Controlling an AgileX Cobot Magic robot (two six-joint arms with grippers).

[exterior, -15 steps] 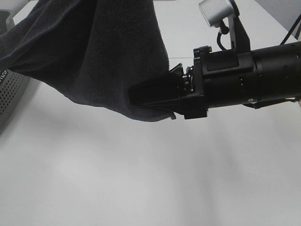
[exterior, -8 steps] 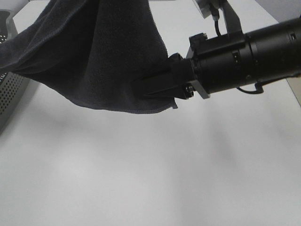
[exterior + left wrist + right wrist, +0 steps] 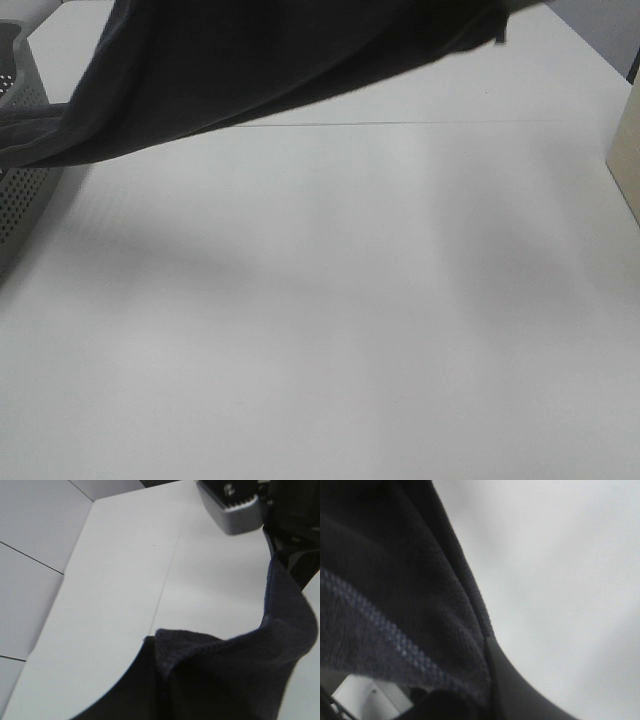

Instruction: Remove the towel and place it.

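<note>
Dark navy towel (image 3: 250, 70) hangs stretched from the right gripper down to the grey basket (image 3: 20, 190), its far end trailing over the rim. The right gripper is clenched on the cloth (fabric fills about half its view). The left gripper is closed with towel bunched against it, grip unconfirmed. The lift looks mostly done; clearing the basket and laying the towel on the table (image 3: 350, 300) remain.
</note>
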